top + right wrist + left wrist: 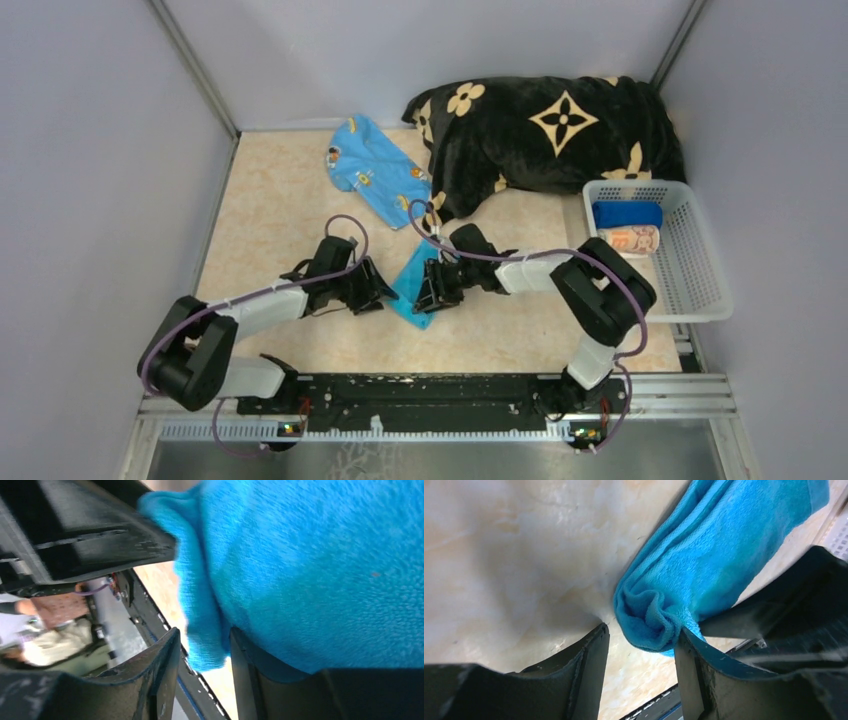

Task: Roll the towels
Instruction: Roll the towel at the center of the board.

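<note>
Left gripper (pixel 641 630) is held low over the table (pixel 270 200), and its jaws are seen well apart. The rolled end of the turquoise towel (pixel 719 545) is placed in the gap between them. The cloth is touched by the finger on the right of the wrist view, while a narrow strip of bare table is seen between the cloth and the other finger. Nothing is clamped by this gripper. Ahead of its fingertips the towel is stretched away as a folded strip.

Right gripper (pixel 205 632) is found just across the towel from the left one, with the fingertips of both turned toward each other. Its jaws are parted only partly. A folded edge of the same towel is hanging in the gap, close against one finger, and the larger part of the cloth is spread over that finger. A small space is seen to the other finger, so the cloth is not squeezed from both sides.

Farther from both grippers, on the far side of them, the light blue towel with orange prints (pixel 375 172) is laid flat, with one edge against the black blanket (pixel 560 125). Behind the right gripper, past its arm, a white basket (pixel 705 260) is standing. In it the dark blue towel (pixel 627 214) and the striped towel (pixel 628 240) are lying rolled, side by side.
</note>
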Controlling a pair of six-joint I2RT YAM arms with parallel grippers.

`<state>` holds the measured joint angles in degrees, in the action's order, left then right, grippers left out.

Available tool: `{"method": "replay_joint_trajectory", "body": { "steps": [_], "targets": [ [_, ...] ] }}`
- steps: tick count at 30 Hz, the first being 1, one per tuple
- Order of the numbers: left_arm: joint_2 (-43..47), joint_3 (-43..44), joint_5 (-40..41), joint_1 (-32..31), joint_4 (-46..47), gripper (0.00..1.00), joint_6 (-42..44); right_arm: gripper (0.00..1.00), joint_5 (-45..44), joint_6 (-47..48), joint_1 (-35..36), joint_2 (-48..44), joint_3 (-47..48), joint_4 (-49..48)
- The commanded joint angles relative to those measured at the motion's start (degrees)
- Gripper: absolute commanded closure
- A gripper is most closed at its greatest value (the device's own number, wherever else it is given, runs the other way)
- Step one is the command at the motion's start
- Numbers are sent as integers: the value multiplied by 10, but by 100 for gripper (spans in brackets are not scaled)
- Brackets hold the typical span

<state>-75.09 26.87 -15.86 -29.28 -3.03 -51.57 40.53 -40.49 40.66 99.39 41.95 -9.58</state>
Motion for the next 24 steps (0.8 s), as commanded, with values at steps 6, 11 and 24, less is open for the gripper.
{"method": "replay_joint_trajectory", "body": {
  "steps": [6, 11, 24],
  "targets": [
    [-75, 19, 31, -19, -1, 43, 15, 52, -330, 215, 115, -140, 140, 277],
    [-81, 18, 39, -23, -5, 43, 15, 53, -356, 255, 182, -127, 153, 253],
    [-89, 11, 74, -22, -26, 44, 16, 53, -463, 325, 223, -33, 154, 258]
  ]
}}
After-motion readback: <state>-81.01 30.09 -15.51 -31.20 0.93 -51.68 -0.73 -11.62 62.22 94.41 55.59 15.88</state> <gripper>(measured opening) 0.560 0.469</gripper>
